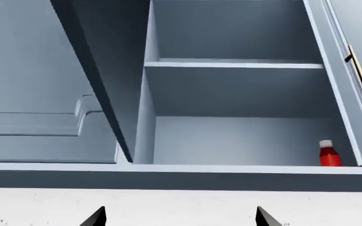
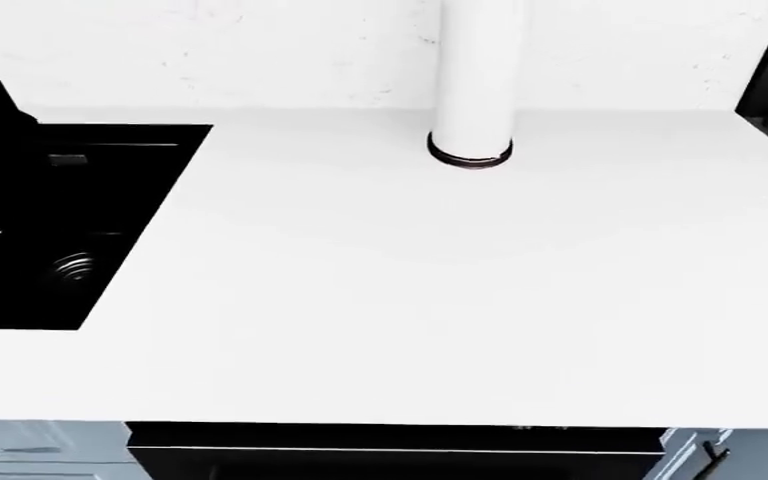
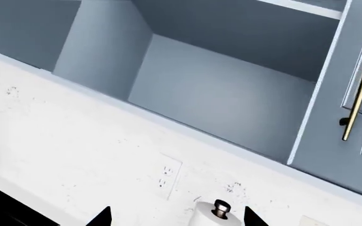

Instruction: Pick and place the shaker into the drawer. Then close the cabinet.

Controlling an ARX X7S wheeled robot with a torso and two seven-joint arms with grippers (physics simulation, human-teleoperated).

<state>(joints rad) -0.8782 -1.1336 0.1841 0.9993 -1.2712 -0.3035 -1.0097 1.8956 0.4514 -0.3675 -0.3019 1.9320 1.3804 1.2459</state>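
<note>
A small red shaker (image 1: 329,154) with a white cap stands upright at the right end of the bottom shelf of the open wall cabinet (image 1: 231,64), seen in the left wrist view. My left gripper (image 1: 181,219) is open and empty, well below the cabinet and facing the white wall. The right gripper (image 3: 177,219) is also open and empty, aimed at the wall under the same cabinet (image 3: 212,99). Neither arm shows in the head view. I cannot make out the drawer; only a dark band (image 2: 398,452) shows under the counter's front edge.
Both cabinet doors stand open, the right one (image 1: 341,70) with a brass handle (image 3: 360,94). A white paper-towel roll (image 2: 475,80) stands at the back of the white counter (image 2: 398,300). A black sink (image 2: 51,220) is at left. A wall outlet (image 3: 167,176) is nearby.
</note>
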